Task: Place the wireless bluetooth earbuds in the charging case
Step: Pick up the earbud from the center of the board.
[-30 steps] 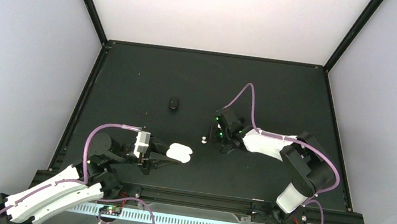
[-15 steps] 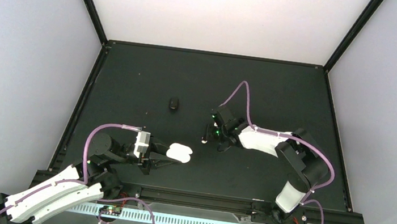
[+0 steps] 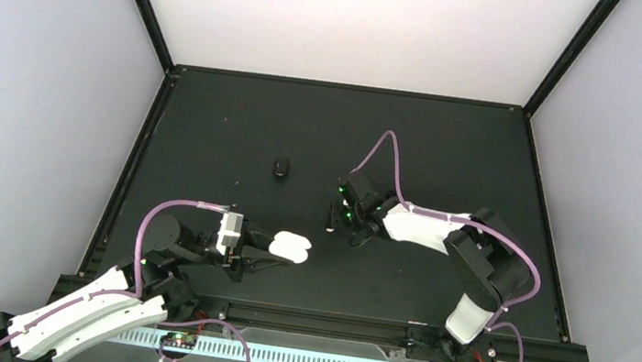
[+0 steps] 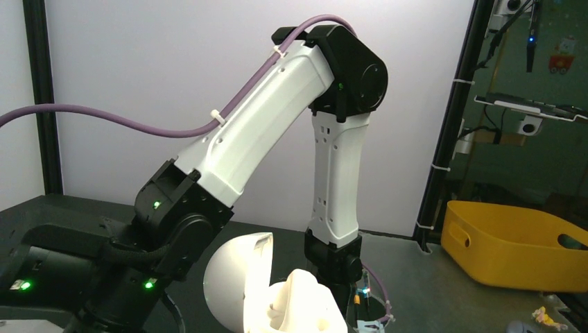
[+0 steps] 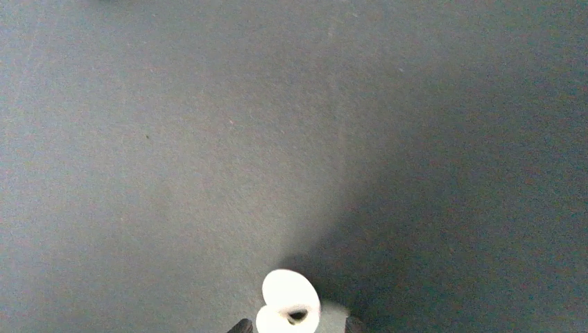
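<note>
Item: white earbud, curled. It sat at the lower edge of the right wrist view, between two dark fingertips. From above it was a small white speck near table centre. Whether it was lifted or lay on the table cannot be told.

Right hand: pointed steeply down, tips either side of the earbud. Whether it was clenched on the earbud or loose around it cannot be told. Its arm rose from the base at 5 o'clock, elbow high, forearm running toward 10 o'clock.

Charging case: white, at 8 o'clock of the earbud and near it. In the left wrist view it stood open, domed lid tilted back.

Left hand: held low and level, pointing to 3 o'clock, clenched on the case's near end.

Small dark oval item: alone, at 10 o'clock of the earbud, well apart.

Table: black, matte.
</note>
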`<act>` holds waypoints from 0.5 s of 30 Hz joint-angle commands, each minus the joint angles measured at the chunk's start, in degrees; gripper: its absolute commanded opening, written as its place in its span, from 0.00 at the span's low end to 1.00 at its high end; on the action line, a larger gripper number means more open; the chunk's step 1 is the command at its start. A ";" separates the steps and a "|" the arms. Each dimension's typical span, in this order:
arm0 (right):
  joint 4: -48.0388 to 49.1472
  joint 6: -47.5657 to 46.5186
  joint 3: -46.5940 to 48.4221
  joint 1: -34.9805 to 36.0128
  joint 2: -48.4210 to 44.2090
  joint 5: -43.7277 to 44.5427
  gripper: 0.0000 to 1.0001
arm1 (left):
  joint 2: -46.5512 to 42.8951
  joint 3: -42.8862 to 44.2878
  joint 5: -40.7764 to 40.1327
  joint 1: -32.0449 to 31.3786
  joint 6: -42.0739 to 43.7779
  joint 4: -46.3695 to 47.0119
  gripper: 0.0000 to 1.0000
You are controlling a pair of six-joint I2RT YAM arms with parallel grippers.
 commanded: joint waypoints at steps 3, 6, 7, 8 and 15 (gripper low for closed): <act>-2.69 0.51 -2.75 0.14 -5.51 3.20 0.34 | -0.59 0.23 0.14 0.20 0.20 0.61 0.02; -3.42 0.20 -3.22 0.04 -5.49 4.07 0.33 | -0.59 0.18 0.16 0.22 0.20 0.77 0.02; -3.36 0.16 -3.42 -0.12 -5.34 4.04 0.33 | -0.58 0.15 0.23 0.21 0.18 0.77 0.02; -3.03 0.12 -3.56 -0.17 -5.16 3.80 0.33 | -0.65 0.15 0.25 0.21 0.18 0.79 0.01; -3.04 -0.19 -1.39 -0.18 -2.55 3.30 0.32 | -0.93 0.15 0.17 0.20 0.11 0.53 0.02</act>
